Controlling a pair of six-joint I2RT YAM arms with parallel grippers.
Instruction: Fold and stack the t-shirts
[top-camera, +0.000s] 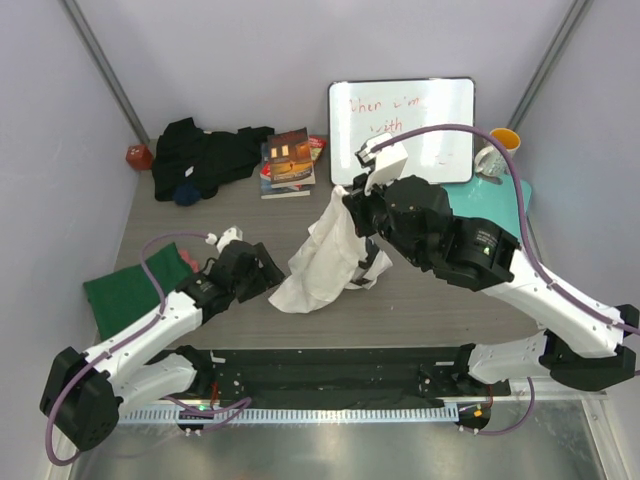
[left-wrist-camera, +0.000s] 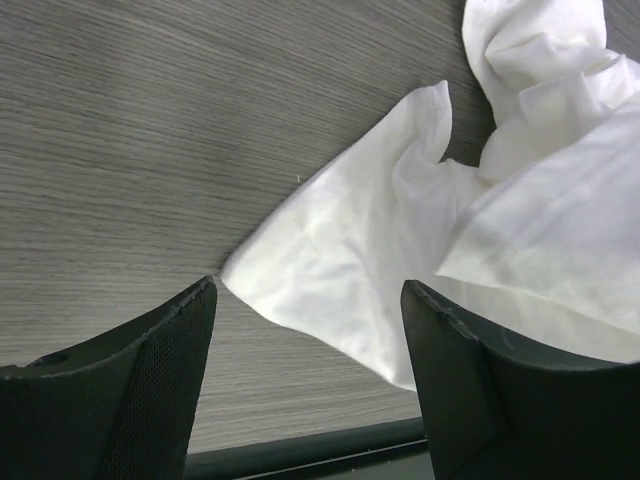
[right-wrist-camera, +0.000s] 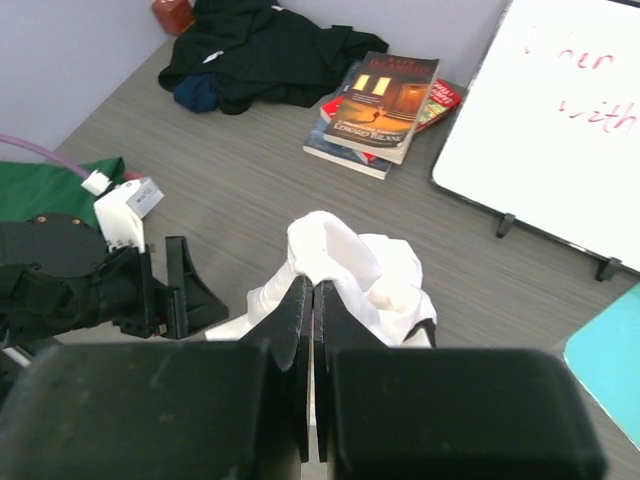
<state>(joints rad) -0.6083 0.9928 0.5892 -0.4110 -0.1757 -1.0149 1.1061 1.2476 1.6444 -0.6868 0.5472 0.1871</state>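
Observation:
My right gripper is shut on a bunched top fold of the white t-shirt, which hangs from it with its lower edge resting on the table. My left gripper is open and low over the table, just left of the shirt's lower corner, with nothing between its fingers. Near the left edge a dark green t-shirt lies flat, and a bit of salmon pink cloth shows beside it. Black t-shirts lie heaped at the back left.
Stacked books lie at the back centre beside a whiteboard. A teal mat with a cup is at the back right. A small red object sits in the back left corner.

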